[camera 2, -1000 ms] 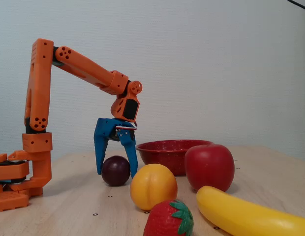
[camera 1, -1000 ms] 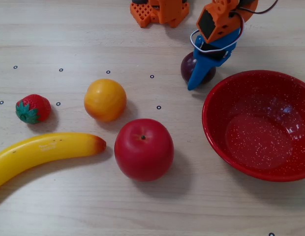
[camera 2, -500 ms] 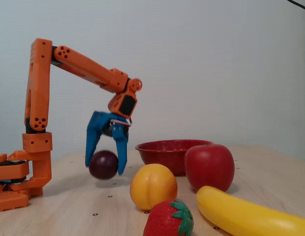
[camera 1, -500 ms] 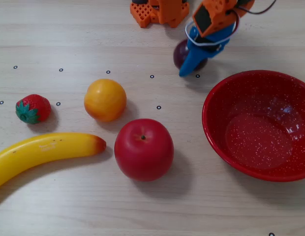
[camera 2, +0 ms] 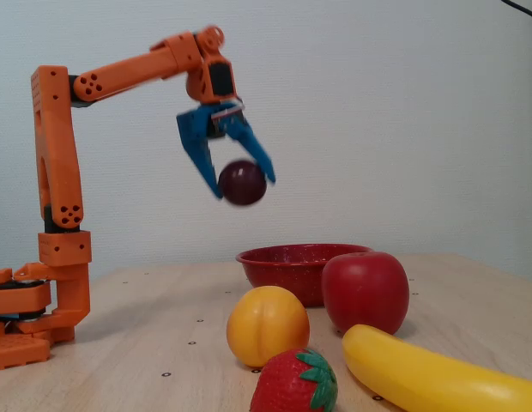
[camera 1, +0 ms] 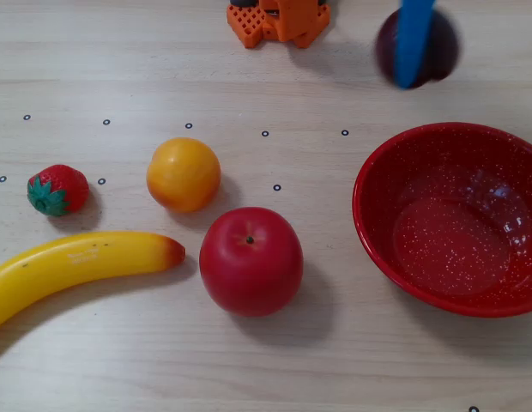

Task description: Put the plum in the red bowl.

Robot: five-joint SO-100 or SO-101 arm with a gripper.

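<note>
Plum [camera 2: 243, 182] clamped between the blue fingers [camera 2: 197, 159] of the gripper [camera 2: 246, 185], raised high above the table [camera 2: 146, 318] to clear the rim of the red bowl [camera 2: 287, 264] during transfer. Judged mid-carry: not yet over the bowl opening.

From above: plum [camera 1: 438, 47] partly masked by one blue finger [camera 1: 412, 39], lying beyond the far rim of the bowl [camera 1: 377, 223]; bowl interior empty. Height not readable here.

From the side: lift height and arm [camera 2: 120, 73] posture clear; bowl interior hidden. Apple [camera 1: 250, 260], orange ball [camera 1: 183, 174], strawberry [camera 1: 57, 190] and banana [camera 1: 77, 262] left apart, outside the path.
</note>
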